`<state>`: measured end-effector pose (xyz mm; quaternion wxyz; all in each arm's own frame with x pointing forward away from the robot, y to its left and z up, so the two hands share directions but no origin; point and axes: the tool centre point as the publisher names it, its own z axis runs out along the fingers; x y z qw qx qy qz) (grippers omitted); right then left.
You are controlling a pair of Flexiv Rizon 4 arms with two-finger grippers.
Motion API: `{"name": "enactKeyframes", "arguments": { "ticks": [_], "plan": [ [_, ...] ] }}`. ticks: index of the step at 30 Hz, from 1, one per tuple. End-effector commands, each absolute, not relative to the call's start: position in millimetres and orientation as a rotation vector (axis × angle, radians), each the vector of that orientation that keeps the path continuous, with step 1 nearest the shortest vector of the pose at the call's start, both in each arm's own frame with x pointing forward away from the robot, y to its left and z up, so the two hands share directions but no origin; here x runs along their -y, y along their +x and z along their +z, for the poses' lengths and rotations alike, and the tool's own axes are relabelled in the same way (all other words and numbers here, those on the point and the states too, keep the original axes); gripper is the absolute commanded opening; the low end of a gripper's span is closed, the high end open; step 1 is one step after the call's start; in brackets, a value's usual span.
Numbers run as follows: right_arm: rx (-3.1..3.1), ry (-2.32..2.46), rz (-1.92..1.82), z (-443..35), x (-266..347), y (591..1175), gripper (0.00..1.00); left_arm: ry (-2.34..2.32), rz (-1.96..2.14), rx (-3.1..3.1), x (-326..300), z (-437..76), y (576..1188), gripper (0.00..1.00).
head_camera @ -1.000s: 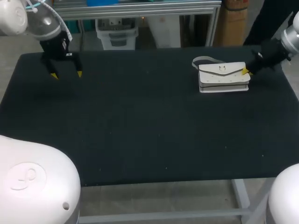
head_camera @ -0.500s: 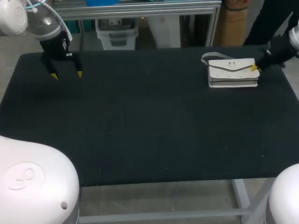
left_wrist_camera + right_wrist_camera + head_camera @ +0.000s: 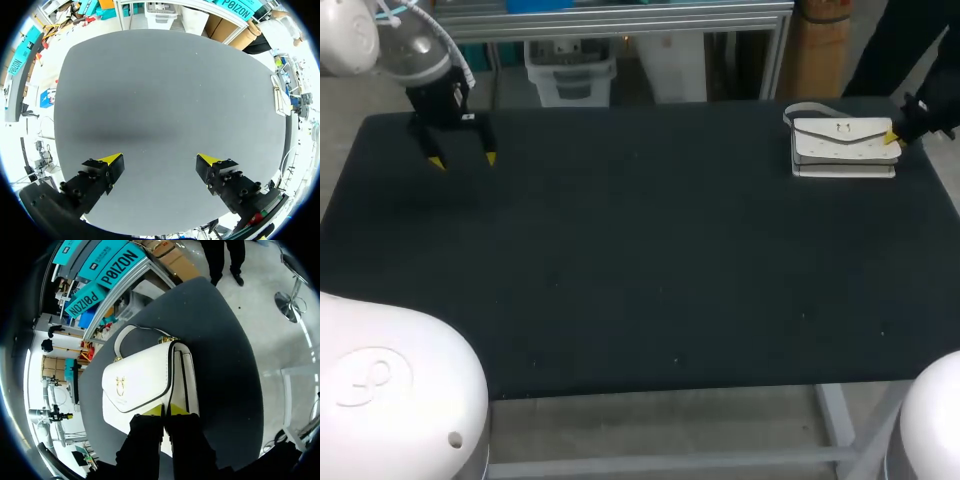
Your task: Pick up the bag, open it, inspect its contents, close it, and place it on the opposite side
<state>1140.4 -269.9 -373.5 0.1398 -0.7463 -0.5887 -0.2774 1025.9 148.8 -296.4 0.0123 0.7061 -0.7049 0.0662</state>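
**Right gripper** [image 3: 894, 139]: the fingers are drawn almost together and pinched on the right-hand end of the white bag [image 3: 842, 148]. In the right wrist view the two yellow tips are seen side by side at the edge of the flap [image 3: 137, 385].

**Bag:** it is located at the far right corner of the table [image 3: 640, 260]. Its long axis is laid across the table, so the body extends straight ahead of the right gripper toward the table's middle. The handle [image 3: 806, 108] is turned to the far end. Whether the underside is clear of the surface cannot be told.

**Left gripper** [image 3: 462, 158]: it is held wide open and empty over the far left corner, well apart from the bag.

**Governing relation:** the bag is held by the nearer arm at one end only. Its free end is pointed at the distant left gripper, so the flap is judged reachable only once that gap is closed.
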Motion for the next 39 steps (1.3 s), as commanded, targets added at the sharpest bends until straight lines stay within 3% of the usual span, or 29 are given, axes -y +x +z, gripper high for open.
{"name": "enactKeyframes", "arguments": {
  "ticks": [1,14,15,16,17,18,39],
  "plan": [
    [1.700,-2.070,-0.695,-380,284,1173,0.00,2.203,0.204,2.197,-149,-296,1026,1.00],
    [1.717,-2.076,-0.674,-372,294,1186,0.00,2.203,0.204,2.197,-149,-296,1026,1.00],
    [1.718,-2.077,-0.672,-372,294,1186,0.16,2.203,0.204,2.197,-149,-296,1026,1.00],
    [1.718,-2.077,-0.672,-372,293,1185,0.45,2.203,0.204,2.197,-149,-296,1026,1.00],
    [1.713,-2.088,-0.668,-371,293,1185,0.93,2.203,0.204,2.197,-149,-296,1026,1.00],
    [1.713,-2.094,-0.667,-371,293,1184,1.00,2.203,0.204,2.197,-149,-296,1026,1.00],
    [1.755,-2.205,-0.591,-326,305,1149,1.00,2.203,0.204,2.197,-149,-296,1026,1.00]
  ]
}}
